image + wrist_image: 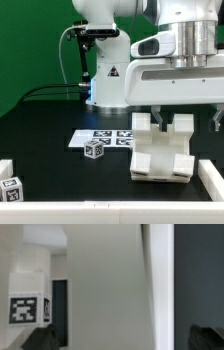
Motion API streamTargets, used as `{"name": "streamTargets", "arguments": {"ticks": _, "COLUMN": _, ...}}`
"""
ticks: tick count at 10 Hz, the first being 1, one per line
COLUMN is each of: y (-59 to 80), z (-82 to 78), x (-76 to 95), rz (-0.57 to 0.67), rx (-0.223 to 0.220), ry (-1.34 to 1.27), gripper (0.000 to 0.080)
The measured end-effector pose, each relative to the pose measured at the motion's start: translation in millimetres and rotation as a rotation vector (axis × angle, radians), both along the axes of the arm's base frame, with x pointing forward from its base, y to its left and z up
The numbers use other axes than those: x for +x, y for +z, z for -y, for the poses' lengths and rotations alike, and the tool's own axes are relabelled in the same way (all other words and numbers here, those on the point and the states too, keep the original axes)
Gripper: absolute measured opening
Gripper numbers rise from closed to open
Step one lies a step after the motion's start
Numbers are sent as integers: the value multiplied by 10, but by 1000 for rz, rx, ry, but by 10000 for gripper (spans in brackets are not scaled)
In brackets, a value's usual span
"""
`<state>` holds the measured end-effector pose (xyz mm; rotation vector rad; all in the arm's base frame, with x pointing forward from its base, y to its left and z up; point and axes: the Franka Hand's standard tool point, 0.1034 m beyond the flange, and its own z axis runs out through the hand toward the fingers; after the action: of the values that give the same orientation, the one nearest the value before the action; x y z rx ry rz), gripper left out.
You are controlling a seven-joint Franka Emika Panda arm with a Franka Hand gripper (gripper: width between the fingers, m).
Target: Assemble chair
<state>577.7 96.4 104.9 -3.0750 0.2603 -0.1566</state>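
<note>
My hand point(185, 117) straddles the chunky white plastic chair's point(160, 157) upright on the desk point(50, 112), probably to steady it; not clamped.

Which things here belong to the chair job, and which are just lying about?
Job: blocky white chair piece; small tagged cube in the middle; second tagged cube, exterior view's lower left.
Lying about: marker board.

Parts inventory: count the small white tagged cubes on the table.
2: one small white plastic cube by the marker board, another cube at the exterior view's lower left. Others may hide behind the chunky white assembly.
</note>
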Motion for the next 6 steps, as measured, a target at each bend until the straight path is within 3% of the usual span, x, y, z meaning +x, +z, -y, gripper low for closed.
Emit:
{"name": "streamTargets", "arguments": {"ticks": 2, "y": 128, "z": -11, "x": 4, "rz": -1, "rx": 9, "ry": -12, "gripper": 649}}
{"name": "streamTargets", "arguments": {"ticks": 4, "y": 351, "z": 45, "x": 4, "rz": 11, "rx": 20, "ry": -21, "gripper": 649}}
{"name": "streamTargets", "arguments": {"ticks": 6, "y": 303, "z": 48, "x": -11, "rz": 6, "rx": 17, "ry": -21, "gripper": 649}}
